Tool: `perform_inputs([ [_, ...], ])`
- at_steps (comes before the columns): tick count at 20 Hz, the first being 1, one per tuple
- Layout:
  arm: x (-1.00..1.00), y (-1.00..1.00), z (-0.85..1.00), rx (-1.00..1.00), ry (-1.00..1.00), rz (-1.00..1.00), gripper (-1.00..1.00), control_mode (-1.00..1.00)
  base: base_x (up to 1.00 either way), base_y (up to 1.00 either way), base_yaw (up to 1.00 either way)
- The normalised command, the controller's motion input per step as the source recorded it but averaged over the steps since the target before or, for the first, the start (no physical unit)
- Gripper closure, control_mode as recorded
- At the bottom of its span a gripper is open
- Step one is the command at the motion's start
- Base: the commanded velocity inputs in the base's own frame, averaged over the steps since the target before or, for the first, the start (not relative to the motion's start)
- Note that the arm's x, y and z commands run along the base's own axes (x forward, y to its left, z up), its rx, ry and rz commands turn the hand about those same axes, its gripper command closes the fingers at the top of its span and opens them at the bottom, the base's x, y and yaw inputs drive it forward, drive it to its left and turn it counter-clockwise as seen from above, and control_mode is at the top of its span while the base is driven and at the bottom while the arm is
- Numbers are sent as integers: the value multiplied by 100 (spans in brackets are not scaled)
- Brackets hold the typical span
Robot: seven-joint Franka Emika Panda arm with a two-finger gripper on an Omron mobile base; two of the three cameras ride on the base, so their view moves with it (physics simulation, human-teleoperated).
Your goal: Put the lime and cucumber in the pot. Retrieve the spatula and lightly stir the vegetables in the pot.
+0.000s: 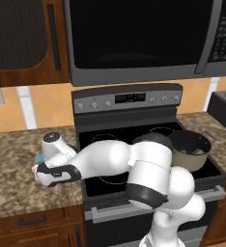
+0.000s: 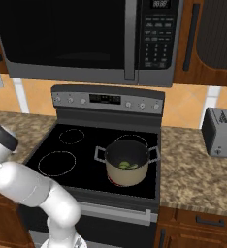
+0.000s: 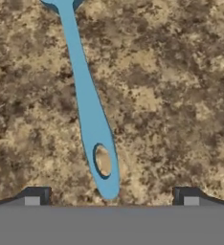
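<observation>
on the speckled counter [image 3: 181, 95] lies the slim light-blue spatula [image 3: 87, 105], between the gripper's [image 3: 111, 196] parted fingertips

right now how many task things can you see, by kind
pot: 1
cucumber: 1, inside the pot
lime: 1, inside the pot
spatula: 1, flat on the granite counter, between the open gripper fingertips
total: 4
</observation>
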Motion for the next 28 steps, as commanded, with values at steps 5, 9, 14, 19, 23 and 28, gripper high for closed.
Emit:
perform_inputs([
  [5, 15, 14, -27, 0, 1, -7, -100, -100, 0, 0, 0],
  [9, 0, 0, -30, 0, 2, -6, 100, -100, 0, 0, 0],
  [14, -9, -1, -21, 0, 1, -6, 100, -100, 0, 0, 0],
  [19, -14, 0, -4, 0, 0, -3, 100, -100, 0, 0, 0],
  [23, -78, 0, 76, 2, -18, 0, 100, -100, 0, 0, 0],
  [28, -100, -24, 100, 22, -10, -8, 100, -100, 0, 0, 0],
])
